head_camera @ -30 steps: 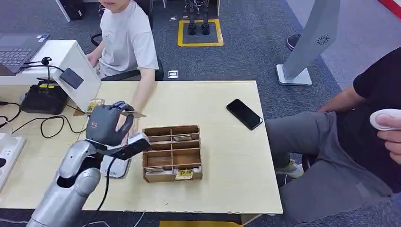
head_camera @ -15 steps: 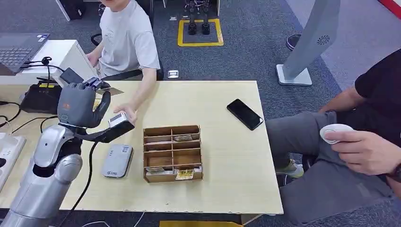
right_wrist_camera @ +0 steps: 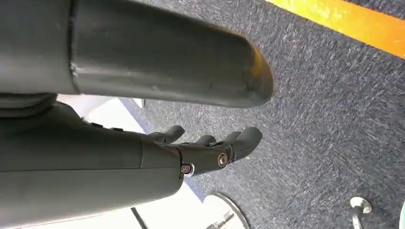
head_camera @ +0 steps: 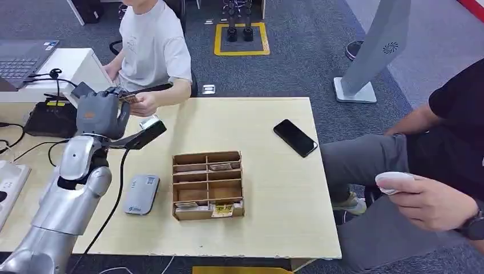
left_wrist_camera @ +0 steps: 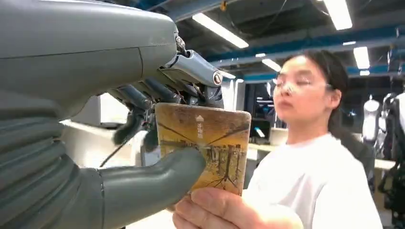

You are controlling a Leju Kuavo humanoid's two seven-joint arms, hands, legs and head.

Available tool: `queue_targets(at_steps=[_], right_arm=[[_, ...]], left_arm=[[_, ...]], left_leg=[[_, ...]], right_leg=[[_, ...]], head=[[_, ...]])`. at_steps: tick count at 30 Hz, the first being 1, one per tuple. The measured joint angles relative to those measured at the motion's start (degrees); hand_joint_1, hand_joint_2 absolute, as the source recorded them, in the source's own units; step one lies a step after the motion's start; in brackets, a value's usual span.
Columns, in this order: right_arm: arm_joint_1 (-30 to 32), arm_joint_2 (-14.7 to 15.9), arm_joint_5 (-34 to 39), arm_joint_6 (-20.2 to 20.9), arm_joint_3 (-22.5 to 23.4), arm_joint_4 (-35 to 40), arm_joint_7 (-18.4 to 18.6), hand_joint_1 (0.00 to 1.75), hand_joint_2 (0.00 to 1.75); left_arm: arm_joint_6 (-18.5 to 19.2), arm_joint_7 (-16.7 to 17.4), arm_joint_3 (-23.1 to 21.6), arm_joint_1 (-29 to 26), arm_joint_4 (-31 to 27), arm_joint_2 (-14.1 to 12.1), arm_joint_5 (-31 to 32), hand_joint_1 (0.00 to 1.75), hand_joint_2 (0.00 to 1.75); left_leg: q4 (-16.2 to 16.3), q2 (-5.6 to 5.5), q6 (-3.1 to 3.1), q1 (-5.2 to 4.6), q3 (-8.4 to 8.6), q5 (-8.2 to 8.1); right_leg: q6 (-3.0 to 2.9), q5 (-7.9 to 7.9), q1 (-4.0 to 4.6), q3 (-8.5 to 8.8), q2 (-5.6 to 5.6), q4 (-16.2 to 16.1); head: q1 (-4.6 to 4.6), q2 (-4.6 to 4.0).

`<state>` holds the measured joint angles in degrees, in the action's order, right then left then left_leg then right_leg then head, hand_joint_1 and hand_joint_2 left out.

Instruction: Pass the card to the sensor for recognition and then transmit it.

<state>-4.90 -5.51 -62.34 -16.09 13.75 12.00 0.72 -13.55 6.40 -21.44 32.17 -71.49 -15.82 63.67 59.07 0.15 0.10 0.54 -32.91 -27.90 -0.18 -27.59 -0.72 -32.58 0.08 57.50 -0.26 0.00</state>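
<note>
One card [left_wrist_camera: 210, 150], print too small to read, pinched by the left hand [head_camera: 101, 114]; one person's hand [left_wrist_camera: 229, 210] also grips it. Right hand [right_wrist_camera: 210, 152] empty, fingers loosely extended.

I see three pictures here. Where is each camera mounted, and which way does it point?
Head view: high on the robot, looking down over the table; its left arm rises from below, left hand holding the card.
Left wrist view: behind the left hand, facing a person in white; the card is pinched, the person's fingers touching it.
Right wrist view: on the hanging arm, facing carpet; right hand holds nothing, fingers loosely bent.
Shared: head and left wrist views show card and person.
</note>
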Motion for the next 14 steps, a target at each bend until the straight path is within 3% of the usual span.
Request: queue_targets(at_steps=[6, 7, 12, 14], right_arm=[[0.01, 0.00, -0.04, 0.00, -0.02, 0.00, -0.02, 0.00, 0.00], [0.01, 0.00, -0.04, 0.00, -0.02, 0.00, -0.02, 0.00, 0.00], [0.02, 0.00, -0.09, -0.02, -0.02, 0.00, -0.33, 0.00, 0.00], [0.03, 0.00, -0.11, -0.09, -0.02, 0.00, -0.59, 0.00, 0.00]], left_arm=[[-0.02, -0.09, 0.00, 0.00, 1.38, 0.35, 0.00, 0.93, 1.75], [-0.02, -0.09, 0.00, 0.00, 1.51, 0.37, 0.00, 0.00, 1.75], [-1.47, -1.42, 0.13, -0.21, 1.81, 0.35, -1.16, 0.00, 1.75], [-3.92, -1.84, 0.55, -0.98, 1.75, 0.04, -1.40, 0.00, 1.75]], left_leg=[[0.00, 0.00, 0.00, 0.00, 0.00, 0.00], [0.00, 0.00, 0.00, 0.00, 0.00, 0.00], [0.00, 0.00, 0.00, 0.00, 0.00, 0.00], [-0.01, 0.02, 0.00, 0.01, -0.01, 0.00]], right_leg=[[0.00, 0.00, 0.00, 0.00, -0.01, 0.00], [0.00, 0.01, 0.00, 0.00, -0.01, 0.00], [0.00, 0.01, 0.00, 0.02, -0.01, 0.00], [0.00, 0.01, 0.00, 0.04, 0.00, 0.02]], head=[[0.00, 0.00], [-0.02, 0.00], [-0.02, 0.00], [0.00, 0.00]])
